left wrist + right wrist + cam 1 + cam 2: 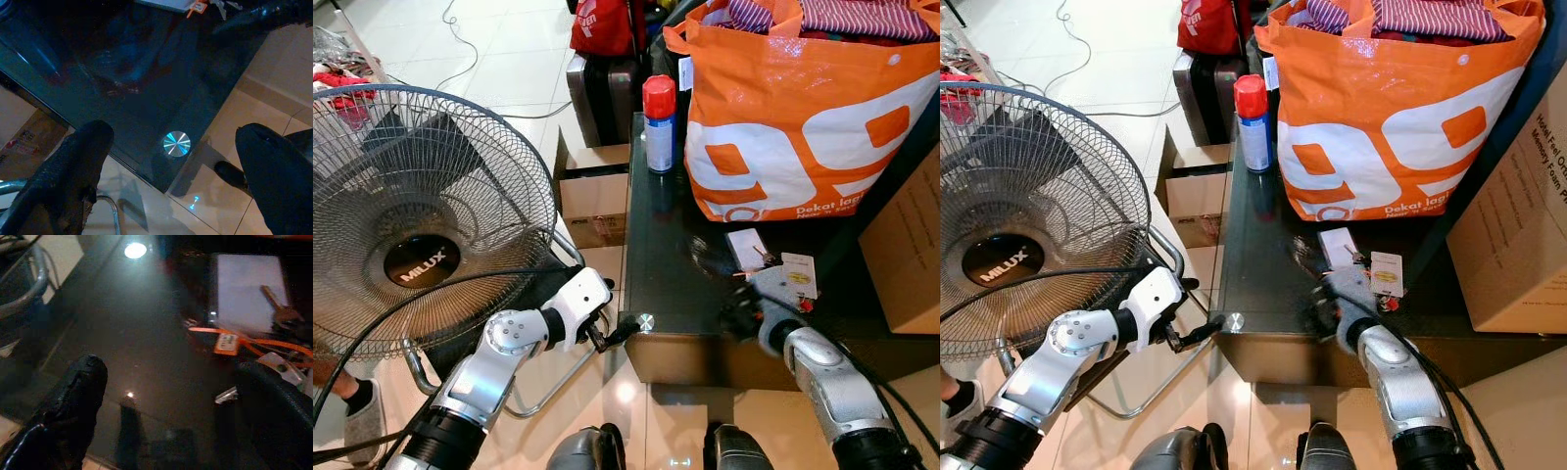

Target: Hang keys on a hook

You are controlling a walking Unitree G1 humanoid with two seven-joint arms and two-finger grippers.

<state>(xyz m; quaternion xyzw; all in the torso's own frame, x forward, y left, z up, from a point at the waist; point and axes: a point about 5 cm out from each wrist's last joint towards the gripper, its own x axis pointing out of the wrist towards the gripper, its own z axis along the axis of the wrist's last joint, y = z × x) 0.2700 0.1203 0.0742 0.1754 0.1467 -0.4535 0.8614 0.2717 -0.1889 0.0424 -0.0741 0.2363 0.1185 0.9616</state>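
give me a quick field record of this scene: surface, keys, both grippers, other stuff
surface: dark glass table, round metal fitting at its near left corner
keys: bunch with orange tag lying on the table beside a white card, not yet picked up
right gripper: open, low over the table, fingers either side of a spot just short of the keys
left gripper: open, hovering at the table's near left corner
other: orange shopping bag and red-capped spray can at the table's far end; Milux floor fan to the left; cardboard box to the right
hook: cannot tell
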